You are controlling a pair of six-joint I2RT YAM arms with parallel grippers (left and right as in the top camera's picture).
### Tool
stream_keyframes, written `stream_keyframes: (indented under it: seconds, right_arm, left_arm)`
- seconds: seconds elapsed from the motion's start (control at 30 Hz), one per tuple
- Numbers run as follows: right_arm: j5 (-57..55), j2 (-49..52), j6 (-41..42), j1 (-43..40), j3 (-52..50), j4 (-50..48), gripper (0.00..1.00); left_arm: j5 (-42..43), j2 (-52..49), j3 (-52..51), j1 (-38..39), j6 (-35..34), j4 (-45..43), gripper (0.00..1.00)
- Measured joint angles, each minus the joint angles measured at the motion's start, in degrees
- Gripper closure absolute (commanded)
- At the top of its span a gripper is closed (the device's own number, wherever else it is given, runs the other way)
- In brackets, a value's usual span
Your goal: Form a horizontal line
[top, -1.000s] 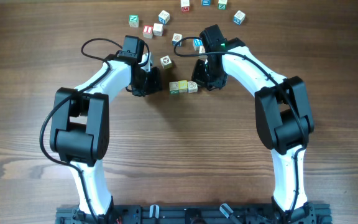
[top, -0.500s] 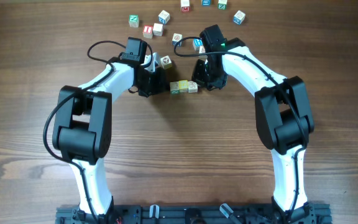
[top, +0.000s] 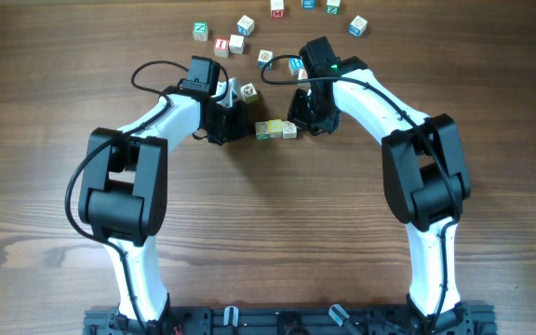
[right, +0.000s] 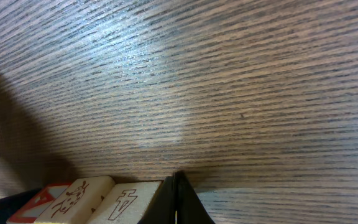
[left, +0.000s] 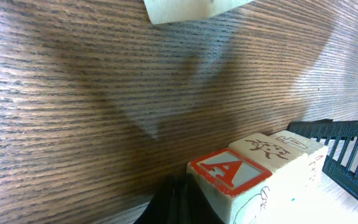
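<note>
Wooden cubes: the horizontal line of three sits edge to edge, flanked on both sides | left gripper clenched, empty, at its left end | right gripper clenched, empty, at its right end | judgement: closed tips act as bumpers squeezing the row straight | loose cubes scattered beyond, outside the row

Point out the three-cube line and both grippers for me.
three-cube line (top: 275, 129), overhead view, top of its middle cube.
left gripper (left: 178, 202), left wrist view, tip where the shut fingers meet.
right gripper (right: 178, 198), right wrist view, tip where the shut fingers meet.
</note>
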State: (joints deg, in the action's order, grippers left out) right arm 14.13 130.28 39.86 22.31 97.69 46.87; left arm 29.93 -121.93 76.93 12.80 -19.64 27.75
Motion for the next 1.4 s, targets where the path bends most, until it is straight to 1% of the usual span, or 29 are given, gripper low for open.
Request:
stream_keyframes:
  seconds: [0.73,1.0,1.4]
  right_arm:
    - [-0.17,0.00,0.00,0.02,0.13,1.25,0.96]
    - [-0.31,0.00,-0.48,0.02,0.17,1.25,0.96]
    - [-4.63,-0.22,-0.66,0.39,0.24,0.35,0.96]
  left_arm:
    - [-0.11,-0.04,-0.11,0.00,-0.02,-0.87,0.96]
    - [-2.75,0.07,0.35,0.68,-0.22,0.35,0.96]
    - [-4.15,0.33,0.35,1.09,-0.22,0.55,0.96]
